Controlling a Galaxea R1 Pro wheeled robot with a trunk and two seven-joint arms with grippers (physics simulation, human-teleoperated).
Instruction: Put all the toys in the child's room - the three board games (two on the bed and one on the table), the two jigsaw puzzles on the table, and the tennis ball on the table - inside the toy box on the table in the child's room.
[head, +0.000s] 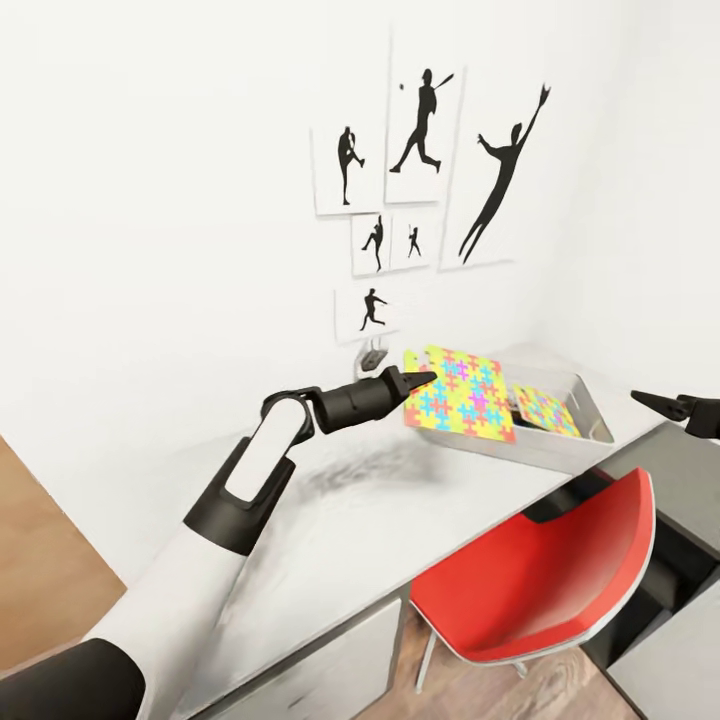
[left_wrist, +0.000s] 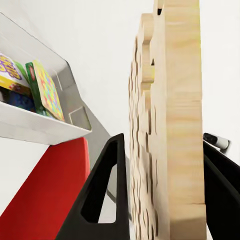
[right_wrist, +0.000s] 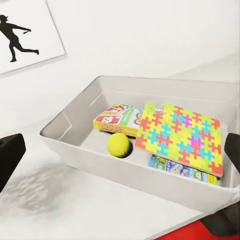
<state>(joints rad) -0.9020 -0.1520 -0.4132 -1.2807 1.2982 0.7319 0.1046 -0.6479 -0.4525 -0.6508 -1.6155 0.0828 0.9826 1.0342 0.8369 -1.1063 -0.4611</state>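
My left gripper (head: 418, 380) is shut on the edge of a multicoloured jigsaw puzzle (head: 462, 393), which it holds tilted in the air at the left end of the toy box (head: 590, 437). The left wrist view shows the puzzle's wooden underside (left_wrist: 170, 125) between the black fingers (left_wrist: 107, 190). The grey toy box stands on the table (head: 400, 500). Inside lie a second jigsaw puzzle (right_wrist: 180, 135), the yellow "SKIP-BO" board game (right_wrist: 117, 119), a blue board game (right_wrist: 180, 167) under that puzzle, and the tennis ball (right_wrist: 119, 144). My right gripper (head: 662, 403) hovers open just right of the box.
A red-and-white chair (head: 545, 580) is tucked under the table's front edge, below the toy box. Black sports-silhouette pictures (head: 425, 170) hang on the white wall behind. A darker grey desk section (head: 690, 480) runs along the right. Wood floor (head: 40, 580) shows at the left.
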